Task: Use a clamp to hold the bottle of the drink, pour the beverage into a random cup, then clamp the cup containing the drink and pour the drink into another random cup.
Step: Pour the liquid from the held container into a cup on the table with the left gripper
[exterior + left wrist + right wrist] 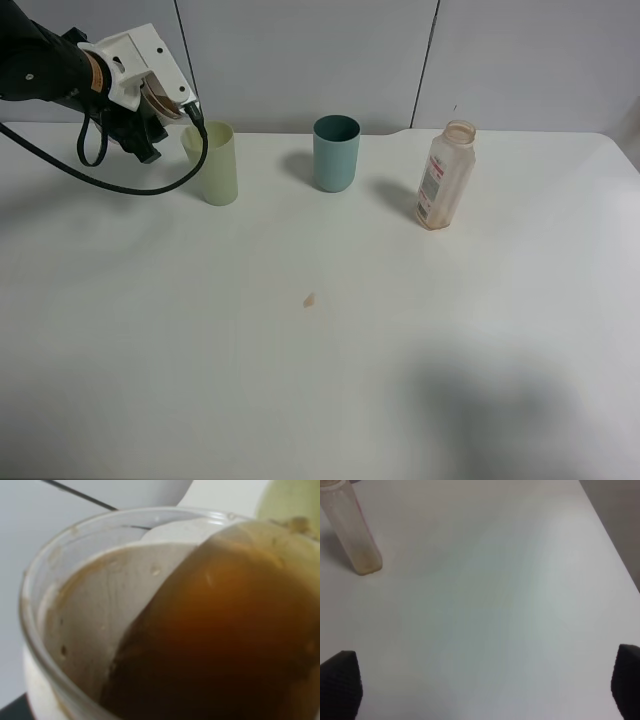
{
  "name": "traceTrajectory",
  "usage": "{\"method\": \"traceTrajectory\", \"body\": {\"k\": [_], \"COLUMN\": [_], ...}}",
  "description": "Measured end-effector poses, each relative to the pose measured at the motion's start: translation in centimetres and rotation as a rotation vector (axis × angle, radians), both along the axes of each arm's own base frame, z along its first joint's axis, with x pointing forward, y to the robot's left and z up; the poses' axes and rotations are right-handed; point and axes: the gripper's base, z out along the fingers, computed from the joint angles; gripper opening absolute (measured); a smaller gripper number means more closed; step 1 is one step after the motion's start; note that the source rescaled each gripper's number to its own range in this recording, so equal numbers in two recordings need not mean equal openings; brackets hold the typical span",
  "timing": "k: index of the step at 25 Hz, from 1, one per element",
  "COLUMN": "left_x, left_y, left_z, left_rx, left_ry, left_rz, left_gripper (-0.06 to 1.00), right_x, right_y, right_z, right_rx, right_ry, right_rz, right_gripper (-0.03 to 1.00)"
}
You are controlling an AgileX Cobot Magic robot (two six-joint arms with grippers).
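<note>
At the back left, my left gripper [152, 108] is shut on the cup containing the drink [165, 100] and holds it tipped just above the rim of the pale yellow-green tumbler [212, 165]. In the left wrist view the cup [90, 615] fills the frame. The brown beverage [225, 640] pools against its lowered side, and the tumbler [292, 500] shows just beyond. The bottle [445, 175] stands upright at the back right and looks nearly empty. My right gripper [484, 685] is open over bare table, well away from the bottle [355, 535], and is out of the high view.
A teal cup [336, 152] stands between the tumbler and the bottle. A small tan speck [309, 300] lies mid-table. The left arm's black cable [110, 185] loops down beside the tumbler. The white table [320, 380] ends close behind the cups.
</note>
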Motion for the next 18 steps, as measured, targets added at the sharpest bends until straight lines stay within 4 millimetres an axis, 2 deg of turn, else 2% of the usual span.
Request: {"method": "traceTrajectory", "body": {"k": [18], "left_x": [-0.06], "left_y": [0.15], "left_z": [-0.09], "left_rx": [0.061], "left_ry": [0.006], "left_rz": [-0.029], "left_gripper": [0.05], "right_x": [0.0], "right_y": [0.0], "right_z": [0.0], "right_rx": [0.0], "right_ry": [0.0], "right_rz": [0.0], "right_gripper": [1.0]}}
